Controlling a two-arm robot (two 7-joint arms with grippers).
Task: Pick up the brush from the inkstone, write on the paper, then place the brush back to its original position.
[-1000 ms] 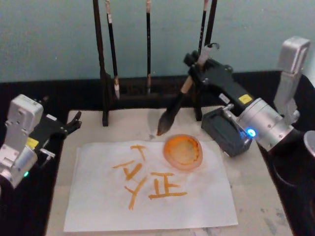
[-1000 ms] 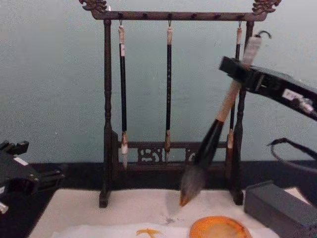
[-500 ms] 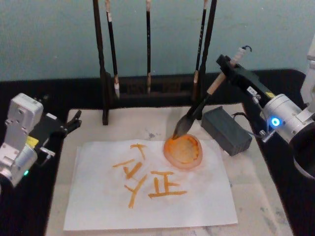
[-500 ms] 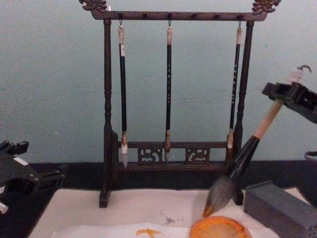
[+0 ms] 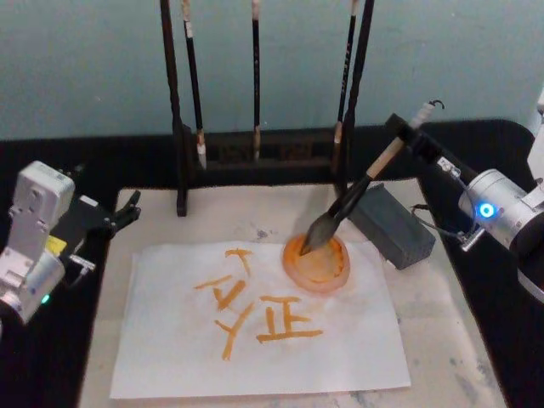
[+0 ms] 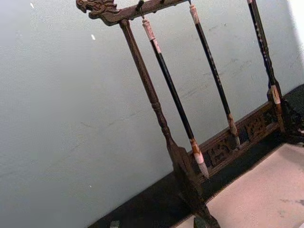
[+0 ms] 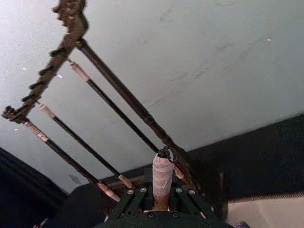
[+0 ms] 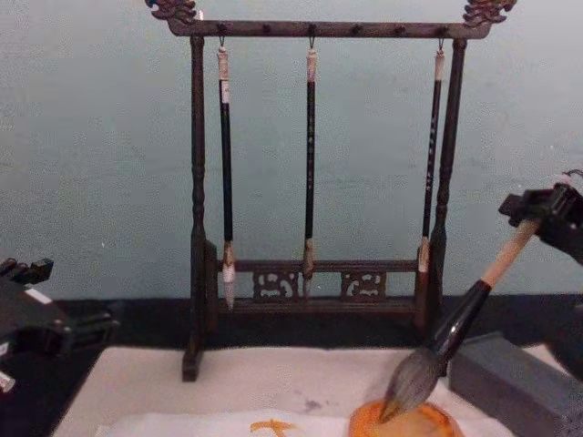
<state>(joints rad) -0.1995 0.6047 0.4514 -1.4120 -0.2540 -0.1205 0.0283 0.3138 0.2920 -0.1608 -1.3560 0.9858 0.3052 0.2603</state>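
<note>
The right gripper [image 7: 161, 203] sits in the foreground, its dark fingers [image 7: 136, 199] closed on either side of the brush [image 7: 162, 179]. The brush's pale end with a small dark loop stands up between them. Behind it a dark wooden rack [image 7: 124, 97] leans across the view, with a carved finial on its top rail. Three thin black brushes [image 7: 85, 145] with pale ends hang from the rail. A pale blue-green wall [image 7: 213, 61] lies behind, with the black worktop [image 7: 266, 156] and a corner of beige mat [image 7: 268, 211] below.
</note>
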